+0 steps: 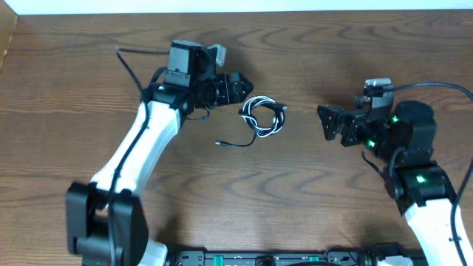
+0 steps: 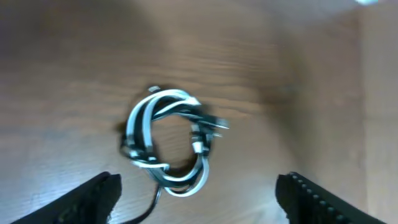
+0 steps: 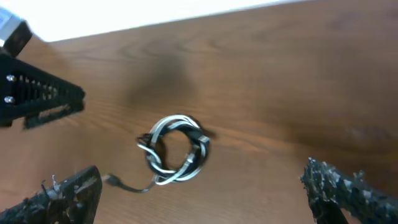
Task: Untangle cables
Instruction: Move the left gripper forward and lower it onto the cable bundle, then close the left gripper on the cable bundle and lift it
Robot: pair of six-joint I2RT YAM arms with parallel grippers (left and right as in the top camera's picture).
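The cables lie in one small tangled coil of white and black cord at the table's middle. A thin black tail trails out to the lower left and ends in a plug. My left gripper hovers just left of the coil and a little behind it, pointing at it, open and empty. In the left wrist view the coil sits ahead of the spread fingers. My right gripper stands open to the right of the coil, apart from it. The right wrist view shows the coil beyond its fingers.
The wooden table runs to a pale wall at the back. Thicker black cords run from the left arm and loop from the right arm. The arm bases stand at the front edge.
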